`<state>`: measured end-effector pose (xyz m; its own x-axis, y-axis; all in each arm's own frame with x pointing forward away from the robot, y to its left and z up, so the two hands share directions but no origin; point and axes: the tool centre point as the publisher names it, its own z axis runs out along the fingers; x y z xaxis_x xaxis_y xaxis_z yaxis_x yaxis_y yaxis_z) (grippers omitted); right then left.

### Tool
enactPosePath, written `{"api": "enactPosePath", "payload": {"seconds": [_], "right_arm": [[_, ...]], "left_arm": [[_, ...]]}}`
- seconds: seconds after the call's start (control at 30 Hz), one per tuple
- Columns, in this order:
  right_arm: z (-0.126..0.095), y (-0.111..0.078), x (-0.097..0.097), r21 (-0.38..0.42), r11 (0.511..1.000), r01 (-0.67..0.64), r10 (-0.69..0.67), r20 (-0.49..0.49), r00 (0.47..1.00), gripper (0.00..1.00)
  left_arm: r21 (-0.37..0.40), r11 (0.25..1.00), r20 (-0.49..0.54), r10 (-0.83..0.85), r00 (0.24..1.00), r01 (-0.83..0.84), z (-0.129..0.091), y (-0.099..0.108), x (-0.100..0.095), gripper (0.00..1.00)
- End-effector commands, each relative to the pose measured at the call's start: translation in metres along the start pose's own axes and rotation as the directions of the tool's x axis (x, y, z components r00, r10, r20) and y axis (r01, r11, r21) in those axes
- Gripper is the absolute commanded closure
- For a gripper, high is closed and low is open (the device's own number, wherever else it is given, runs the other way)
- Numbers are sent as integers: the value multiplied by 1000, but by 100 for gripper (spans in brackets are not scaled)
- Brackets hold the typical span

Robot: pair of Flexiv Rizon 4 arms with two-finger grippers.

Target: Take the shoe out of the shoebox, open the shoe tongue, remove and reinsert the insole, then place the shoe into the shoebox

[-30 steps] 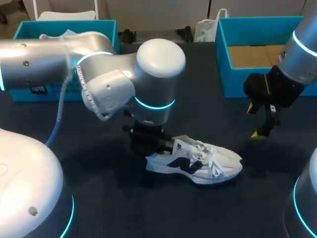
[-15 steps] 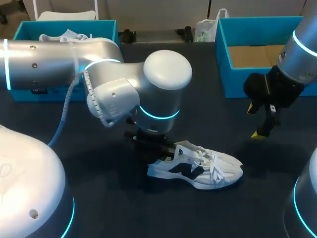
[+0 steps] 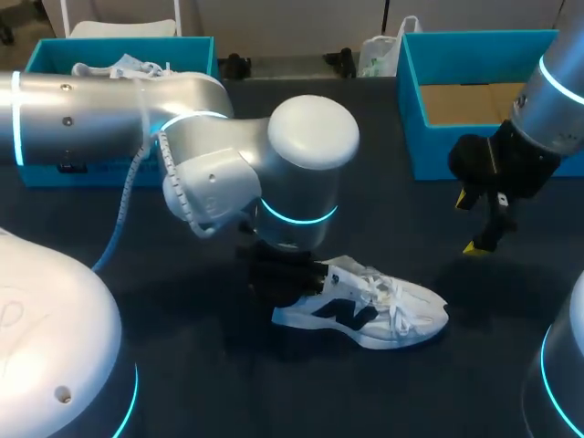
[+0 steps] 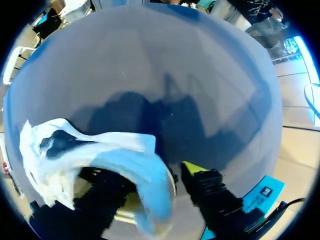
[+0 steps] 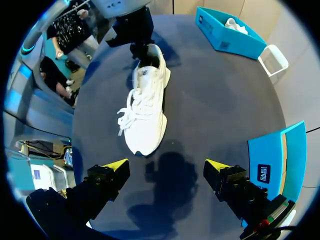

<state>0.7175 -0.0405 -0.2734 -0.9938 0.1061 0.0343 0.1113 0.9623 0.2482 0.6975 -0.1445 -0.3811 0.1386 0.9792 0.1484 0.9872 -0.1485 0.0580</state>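
Note:
A white shoe (image 3: 383, 308) with a dark side mark and loose laces lies on its sole on the dark table (image 3: 182, 365), toe to the right. My left gripper (image 3: 285, 278) is at its heel. In the left wrist view the heel wall (image 4: 155, 180) stands between the spread fingers of my left gripper (image 4: 157, 187), one finger inside the shoe and the yellow-tipped one (image 4: 192, 169) just outside. My right gripper (image 3: 484, 221) hangs open to the right of the shoe, nothing in it. The right wrist view shows the shoe (image 5: 147, 105) ahead of my right gripper (image 5: 166, 167).
An open blue shoebox (image 3: 411, 100) with a cardboard floor stands at the back right, behind my right gripper. A second blue box (image 3: 55, 55) at the back left holds another white shoe (image 3: 119, 66). My left arm's bulk (image 3: 292, 164) hangs over the table's middle.
My left arm has shifted a little to the right and its fingers have spread apart at the shoe's heel. The shoe has hardly moved. The right arm has stayed still.

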Motion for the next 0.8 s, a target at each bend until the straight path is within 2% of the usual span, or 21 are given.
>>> {"api": "enactPosePath", "payload": {"seconds": [0.03,0.17,0.37,0.47,0.6,0.73,0.8], "right_arm": [[0,0,0,2,1000,-1,1,1,1000,0],[0,0,0,2,1000,-1,1,1,1000,0],[0,0,0,2,1000,-1,1,1,1000,0],[0,0,0,2,1000,-1,1,1,1000,0],[0,0,0,2,1000,-1,1,1,1000,0],[0,0,0,2,1000,-1,1,1,1000,0],[0,0,0,2,1000,-1,1,1,1000,0]], "left_arm": [[-25,1000,35,-11,999,12,-36,-7,22,0],[-29,999,62,-35,997,37,-53,-4,31,0],[32,993,135,-120,984,116,-71,10,51,0],[97,984,182,-167,969,151,-79,15,63,0],[174,966,235,-230,944,192,-90,12,77,0],[327,917,282,-326,902,229,-93,7,85,0],[327,917,282,-326,902,229,-93,7,85,0]]}}
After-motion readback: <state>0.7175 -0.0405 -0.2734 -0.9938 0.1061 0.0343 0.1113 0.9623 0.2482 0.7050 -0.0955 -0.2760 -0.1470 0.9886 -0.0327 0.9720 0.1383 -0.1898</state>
